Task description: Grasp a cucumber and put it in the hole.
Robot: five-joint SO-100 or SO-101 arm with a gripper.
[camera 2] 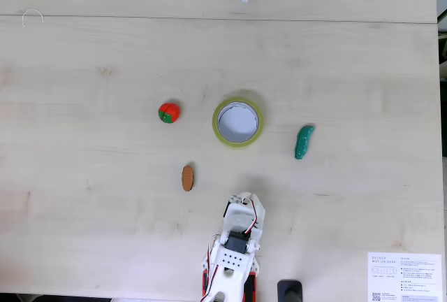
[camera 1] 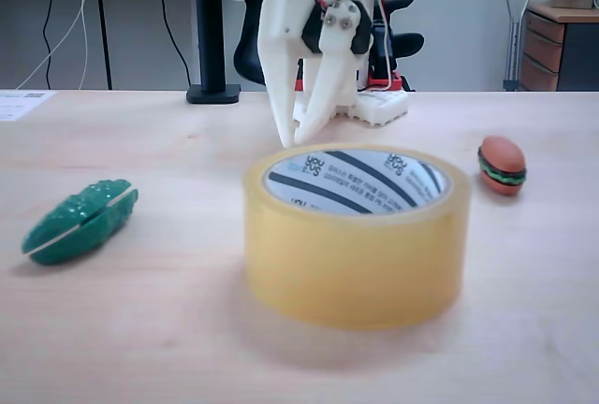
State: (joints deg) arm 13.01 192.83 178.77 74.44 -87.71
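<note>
Risk 1: my pincer (camera 1: 298, 137) hangs nearly closed and empty behind the tape roll (camera 1: 356, 236), the cucumber (camera 2: 304, 142) lying well off to its right in the top-down fixed view, so reaching across could knock the roll and shift the hole (camera 2: 237, 122).

We see a pale wooden table (camera 2: 105, 71) with a yellowish tape roll (camera 2: 238, 121) standing flat near its middle. In the top-down fixed view, a green cucumber (camera 2: 304, 142) lies right of the roll, a toy tomato (camera 2: 168, 112) left of it, a small brown oblong piece (camera 2: 187, 177) below-left, and a printed paper sheet (camera 2: 405, 277) far toward the lower right corner.
</note>
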